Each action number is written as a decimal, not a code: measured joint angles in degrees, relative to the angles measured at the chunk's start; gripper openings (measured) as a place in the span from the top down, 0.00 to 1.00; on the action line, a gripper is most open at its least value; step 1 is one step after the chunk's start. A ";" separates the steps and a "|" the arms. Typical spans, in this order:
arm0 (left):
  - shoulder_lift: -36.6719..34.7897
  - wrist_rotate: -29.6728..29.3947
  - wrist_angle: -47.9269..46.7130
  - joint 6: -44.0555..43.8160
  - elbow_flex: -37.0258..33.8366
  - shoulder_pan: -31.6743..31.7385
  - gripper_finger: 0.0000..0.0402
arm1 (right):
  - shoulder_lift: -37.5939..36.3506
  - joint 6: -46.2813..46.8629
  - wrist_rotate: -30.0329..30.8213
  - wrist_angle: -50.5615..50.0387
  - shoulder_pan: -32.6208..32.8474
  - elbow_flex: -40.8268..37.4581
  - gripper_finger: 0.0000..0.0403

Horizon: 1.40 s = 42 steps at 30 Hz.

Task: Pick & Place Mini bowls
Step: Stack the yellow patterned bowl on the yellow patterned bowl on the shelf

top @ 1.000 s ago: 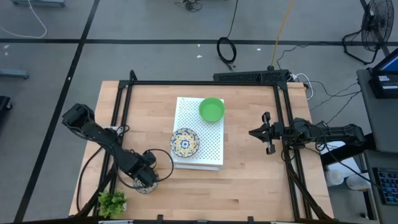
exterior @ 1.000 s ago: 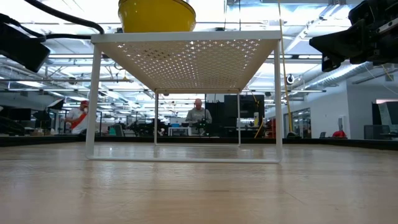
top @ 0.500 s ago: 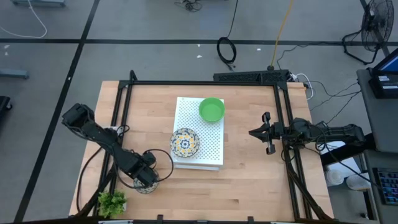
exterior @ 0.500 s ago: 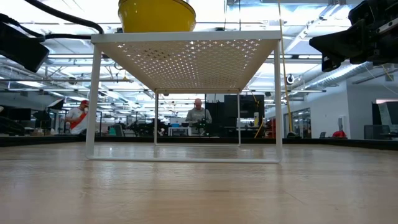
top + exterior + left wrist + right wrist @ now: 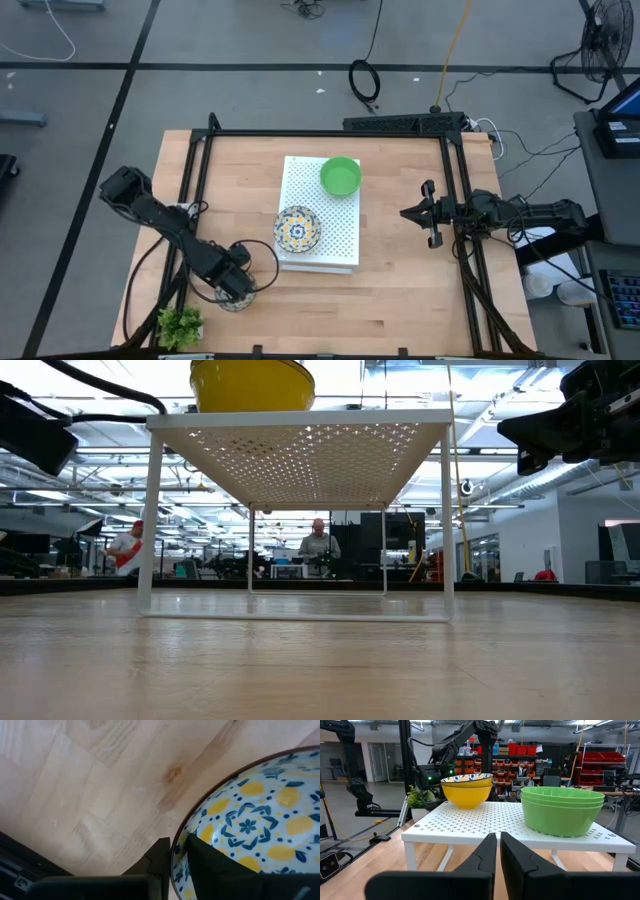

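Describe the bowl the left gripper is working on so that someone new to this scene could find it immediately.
Start from the white perforated board at the table's middle, then go to the near left corner by the small plant. The patterned bowl sits there on bare wood, its rim between the left gripper's fingers. Unlike the stacked bowls on the board, it is alone and off it.

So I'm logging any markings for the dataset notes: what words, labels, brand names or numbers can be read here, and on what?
None can be read.
Patterned bowl at the left claw: lemons and blue flowers only, no lettering.
Green bowls and white board: plain, no label.
Red bins on shelves behind: any labels are too small to read.
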 joint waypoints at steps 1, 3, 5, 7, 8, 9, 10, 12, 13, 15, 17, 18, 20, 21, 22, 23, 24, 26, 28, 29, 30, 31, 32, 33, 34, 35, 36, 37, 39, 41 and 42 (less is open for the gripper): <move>0.02 -0.07 0.00 -0.01 -0.03 0.00 0.84 | 0.02 0.00 0.00 0.00 0.01 0.00 0.97; 0.04 -0.11 0.00 0.00 -0.05 0.01 0.83 | 0.01 0.01 0.00 -0.01 0.00 0.00 0.97; 0.04 -0.11 0.02 0.00 -0.05 0.01 0.84 | 0.01 0.00 0.00 -0.02 0.01 0.00 0.97; 0.02 -0.05 0.08 0.04 -0.03 0.01 0.86 | 0.02 0.01 0.00 -0.01 0.01 0.00 0.97; -0.01 0.00 0.11 0.07 0.00 -0.01 0.87 | 0.02 0.02 0.00 0.00 0.00 0.00 0.97; -0.10 0.09 0.17 0.07 0.06 0.01 0.88 | 0.02 0.00 0.00 -0.02 0.00 0.00 0.97; -0.17 0.16 0.20 0.09 0.10 0.01 0.89 | 0.01 0.02 0.00 -0.02 0.00 0.00 0.97; -0.22 0.20 0.20 0.09 0.12 0.01 0.90 | 0.02 0.02 0.00 -0.01 0.01 0.00 0.97; -0.20 0.19 0.21 0.09 0.12 0.01 0.89 | 0.02 0.00 0.00 -0.02 0.01 0.00 0.97; -0.10 0.12 0.17 0.09 0.06 0.01 0.87 | 0.02 0.02 0.00 0.00 0.00 0.00 0.96; 0.02 -0.02 0.15 0.07 -0.01 -0.01 0.85 | 0.02 0.02 0.00 0.00 0.02 0.00 0.96; 0.02 -0.07 0.15 0.05 -0.04 0.01 0.84 | 0.01 0.00 0.00 0.00 0.01 0.00 0.96; 0.04 -0.11 0.15 0.06 -0.05 0.01 0.84 | 0.01 0.02 0.00 -0.02 0.00 0.00 0.96; 0.04 -0.09 0.15 0.07 -0.05 0.01 0.84 | 0.01 0.01 0.00 -0.01 0.00 0.00 0.96; 0.03 -0.07 0.15 0.09 -0.04 0.01 0.85 | 0.00 0.01 0.00 -0.01 0.02 0.00 0.96; 0.00 -0.03 0.17 0.12 -0.02 0.00 0.87 | 0.02 0.00 0.00 -0.02 0.00 0.00 0.96; -0.06 0.05 0.20 0.14 0.04 -0.01 0.88 | 0.02 0.02 0.00 0.00 0.00 0.00 0.96; -0.20 0.15 0.22 0.15 0.12 0.01 0.89 | 0.00 0.01 0.00 -0.01 0.01 0.00 0.96; -0.20 0.18 0.24 0.17 0.12 0.01 0.90 | 0.01 0.00 0.00 -0.01 0.01 0.00 0.96; -0.18 0.15 0.22 0.21 0.12 0.01 0.89 | 0.02 0.00 0.00 0.00 0.02 0.00 0.96; -0.11 0.12 0.22 0.26 0.07 0.01 0.88 | 0.00 0.02 0.00 -0.01 0.01 0.00 0.96; -0.04 0.07 0.20 0.33 0.02 0.01 0.86 | 0.02 0.00 0.00 -0.02 0.02 0.00 0.96; 0.02 -0.04 0.17 0.44 -0.01 0.00 0.85 | 0.02 0.02 0.00 0.00 0.00 0.00 0.96; 0.02 -0.09 0.19 0.44 -0.04 0.01 0.85 | 0.02 0.00 0.00 0.00 0.00 0.00 0.96; 0.02 -0.09 0.20 0.46 -0.05 0.01 0.84 | 0.00 0.01 0.00 -0.01 0.00 0.00 0.96; 0.02 -0.09 0.20 0.46 -0.05 0.01 0.85 | 0.00 0.00 0.00 -0.02 0.00 0.00 0.96; 0.02 -0.09 0.20 0.50 -0.05 0.01 0.85 | 0.02 0.00 0.00 0.00 0.01 0.00 0.96; 0.02 -0.07 0.24 0.54 -0.03 0.01 0.86 | 0.02 0.02 0.00 -0.01 0.01 0.00 0.96; -0.07 -0.01 0.42 0.63 0.05 0.01 0.88 | 0.02 0.01 0.00 -0.01 0.00 0.00 0.96; -0.18 0.05 0.57 0.63 0.11 0.01 0.90 | 0.00 0.00 0.00 -0.02 0.02 0.00 0.96; -0.20 0.05 0.71 0.63 0.12 0.01 0.90 | 0.02 0.02 0.00 0.00 0.00 0.00 0.96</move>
